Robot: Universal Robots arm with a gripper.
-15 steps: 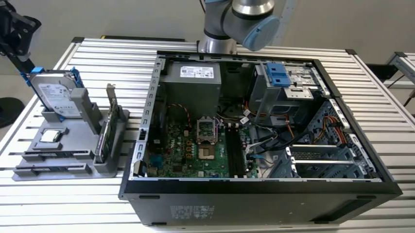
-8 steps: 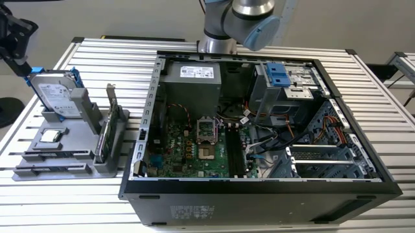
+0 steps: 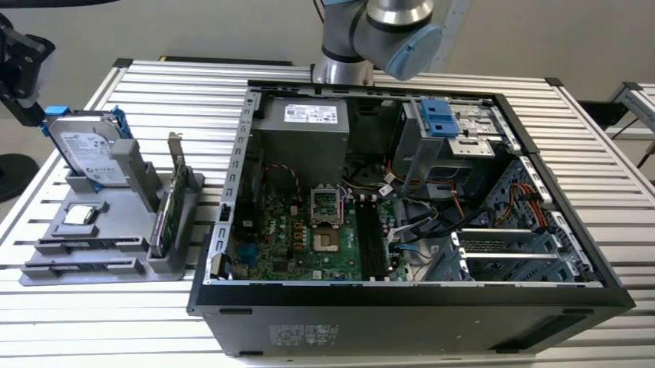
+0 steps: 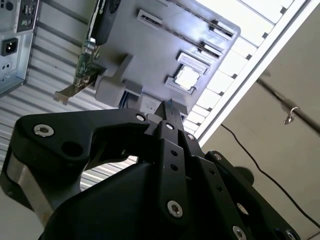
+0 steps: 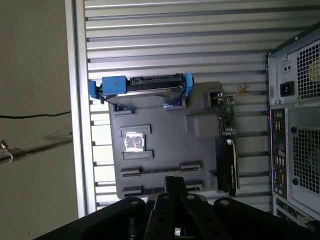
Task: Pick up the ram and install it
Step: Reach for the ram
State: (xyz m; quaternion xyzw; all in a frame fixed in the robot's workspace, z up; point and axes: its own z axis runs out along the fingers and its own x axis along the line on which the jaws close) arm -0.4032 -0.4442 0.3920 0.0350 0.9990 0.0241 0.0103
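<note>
The claw [image 4: 167, 106], pinched fully closed on nothing visible, hung over the grey holder [image 5: 165, 145] beneath it; the ram's heading was indiscernible.

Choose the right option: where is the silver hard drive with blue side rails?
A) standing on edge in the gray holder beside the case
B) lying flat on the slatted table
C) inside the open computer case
A: the hard drive stands on edge in the gray holder, on the exterior view's left of the computer case.
</note>
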